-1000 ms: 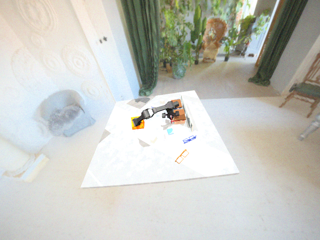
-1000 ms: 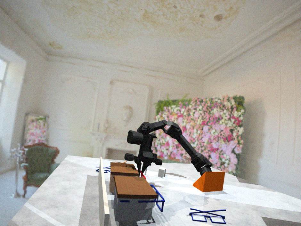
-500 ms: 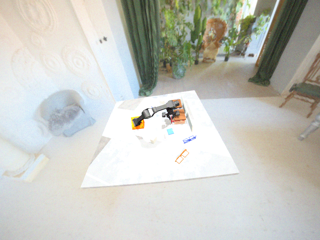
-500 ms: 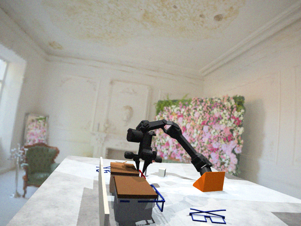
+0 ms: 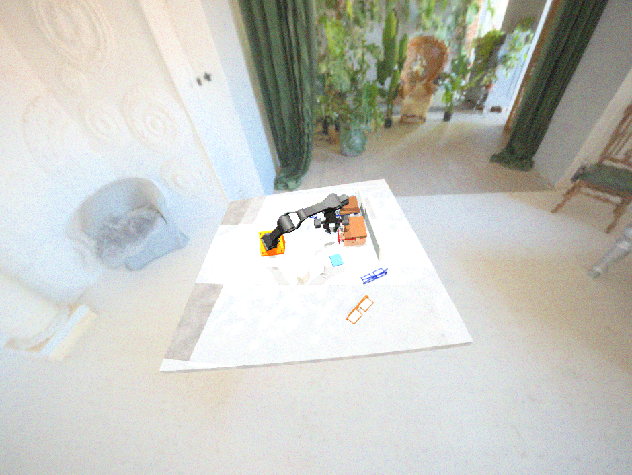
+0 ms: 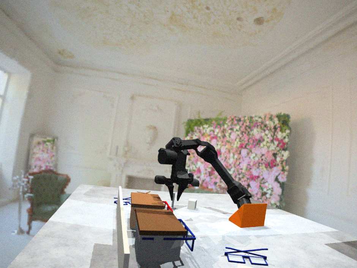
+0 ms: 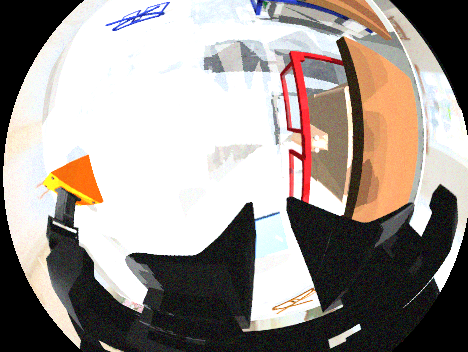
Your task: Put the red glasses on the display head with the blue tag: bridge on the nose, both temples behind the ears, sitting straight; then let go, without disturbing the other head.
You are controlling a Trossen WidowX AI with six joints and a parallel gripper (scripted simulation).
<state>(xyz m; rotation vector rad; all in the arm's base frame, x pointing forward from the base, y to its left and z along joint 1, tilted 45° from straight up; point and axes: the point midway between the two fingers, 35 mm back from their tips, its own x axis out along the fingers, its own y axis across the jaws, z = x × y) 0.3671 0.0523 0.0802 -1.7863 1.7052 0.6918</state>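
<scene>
A pale room with moulded walls, green curtains, plants and a flower wall is surrounding the tabletop (image 5: pixel 286 327) (image 6: pixel 71 230) (image 7: pixel 165 125). The black arm (image 5: pixel 311 209) (image 6: pixel 222 170) is reaching from its orange base (image 5: pixel 280 250) (image 6: pixel 253 215) (image 7: pixel 82 180) toward two brown-topped heads. A thin panel (image 5: pixel 374 236) (image 6: pixel 122 227) is standing behind them. The gripper (image 5: pixel 331 231) (image 6: pixel 175 199) (image 7: pixel 269 205) is pointing down, fingers partly spread, holding nothing. The red glasses (image 5: pixel 339 236) (image 6: pixel 168 205) (image 7: pixel 303 110) are sitting at the front of the red-side head (image 5: pixel 355 227) (image 6: pixel 147 199) (image 7: pixel 390 125), one temple running along its side; cannot tell if both are hooking behind the ears. The other head (image 5: pixel 349 204) (image 6: pixel 161 222) (image 7: pixel 360 15) is wearing blue glasses (image 6: pixel 188 233) (image 7: pixel 257 6). Two loose blue pairs and orange glasses (image 5: pixel 358 305) (image 6: pixel 143 192) (image 7: pixel 295 301) are lying apart on the tabletop. A blue square (image 5: pixel 336 260) (image 7: pixel 270 235) and a white cube (image 5: pixel 303 276) (image 6: pixel 192 204) are showing too.
</scene>
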